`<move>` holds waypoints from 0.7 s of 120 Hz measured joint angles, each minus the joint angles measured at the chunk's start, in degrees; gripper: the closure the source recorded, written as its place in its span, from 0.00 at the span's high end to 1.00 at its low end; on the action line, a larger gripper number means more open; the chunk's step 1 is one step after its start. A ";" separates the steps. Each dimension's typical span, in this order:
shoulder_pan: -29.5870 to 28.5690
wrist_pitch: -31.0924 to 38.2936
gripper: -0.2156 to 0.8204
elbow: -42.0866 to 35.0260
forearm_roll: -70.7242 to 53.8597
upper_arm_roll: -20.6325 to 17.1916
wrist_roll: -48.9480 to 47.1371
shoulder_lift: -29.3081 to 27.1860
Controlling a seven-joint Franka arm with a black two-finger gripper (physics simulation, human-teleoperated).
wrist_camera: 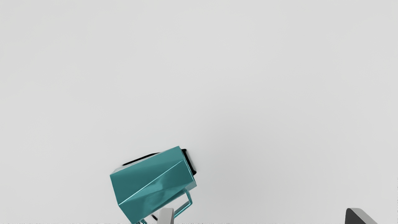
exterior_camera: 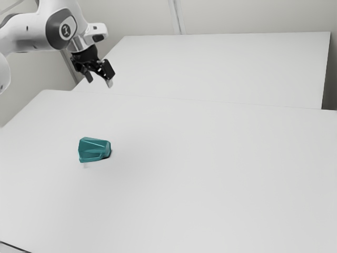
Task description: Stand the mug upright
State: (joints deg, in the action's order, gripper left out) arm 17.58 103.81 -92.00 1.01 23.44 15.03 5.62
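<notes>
And here the gripper (exterior_camera: 99, 81) is hanging high, well clear of the table (exterior_camera: 210, 195), its two fingers standing wide apart and gripping nothing at all! Down below, the teal mug (exterior_camera: 95, 150) is lying on its side on the white top, its wider end facing the exterior view's left, its narrower end facing the exterior view's right. The arm (exterior_camera: 31, 32) is reaching in from the exterior view's upper left, and the hand is tilting as it's hanging there. Over to the wrist view: the mug is showing its faceted side, creases catching the light, and the handle (wrist_camera: 190, 203) is sticking out on the side nearer the fingertips. One fingertip is overlapping part of that handle in the picture, but the exterior view is showing a clear gap between gripper and mug. Dark shadow is hugging the mug's narrower end.
</notes>
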 joint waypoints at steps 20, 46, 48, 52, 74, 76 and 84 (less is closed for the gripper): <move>0.35 0.49 0.79 -4.68 1.04 0.01 -0.12 -4.12; -13.69 3.64 0.79 -20.75 6.01 -0.27 -0.04 -16.20; -14.48 3.87 0.79 -21.52 6.67 -0.26 -0.01 -16.42; -15.82 4.32 0.79 -22.91 8.17 -0.22 0.12 -16.68; -21.85 5.75 0.79 -26.65 17.41 -0.15 1.94 -13.52; -22.48 5.82 0.79 -26.74 18.29 -0.15 2.24 -12.85; -25.04 5.97 0.79 -26.78 21.27 -0.15 3.60 -10.14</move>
State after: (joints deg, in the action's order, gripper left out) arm -7.45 109.78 -118.78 22.28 23.29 18.64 -4.52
